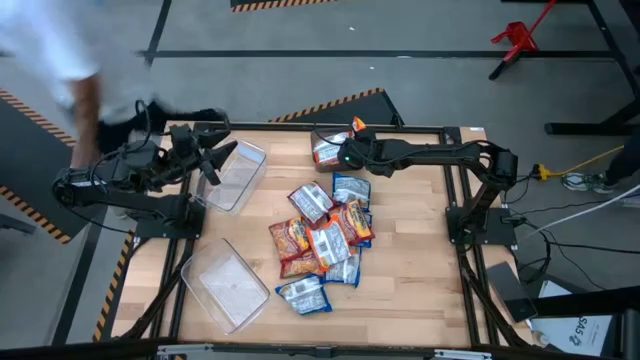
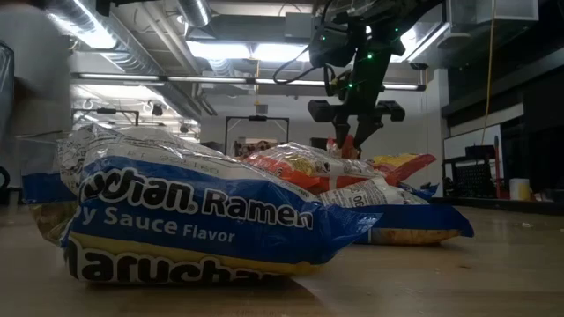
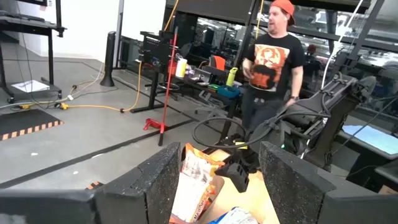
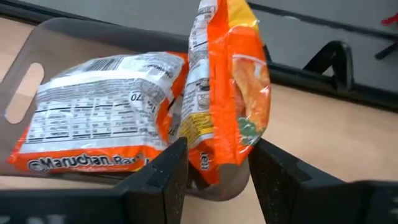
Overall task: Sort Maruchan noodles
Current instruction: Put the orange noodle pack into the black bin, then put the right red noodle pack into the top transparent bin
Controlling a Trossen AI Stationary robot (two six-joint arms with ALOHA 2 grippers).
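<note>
A heap of Maruchan noodles (image 1: 322, 238), blue-and-white and orange packets, lies on the middle of the wooden table; a blue one (image 2: 194, 216) is nearest in the low view. A clear bin (image 1: 320, 135) at the far edge holds one orange packet (image 4: 99, 112) lying flat. My right gripper (image 1: 350, 152) reaches over this bin from the right and is part open around another orange packet (image 4: 227, 74). My left gripper (image 1: 212, 160) waits open at the far left, level above a clear bin (image 1: 238, 178), with nothing between its fingers (image 3: 158, 180). My right gripper has its two fingers apart around one short end (image 4: 214, 163) of the orange packet. The fingers slant down from the table's right side. The packet stands on edge, sticking out beyond the fingertips over the bin, right beside the packet that lies in it.
A second clear bin (image 1: 228, 285) lies at the near left. A person in a black shirt (image 3: 273, 62) stands beyond the table, and another person (image 1: 80, 70) is at its far left corner. The black frame rails (image 1: 455, 200) border the table.
</note>
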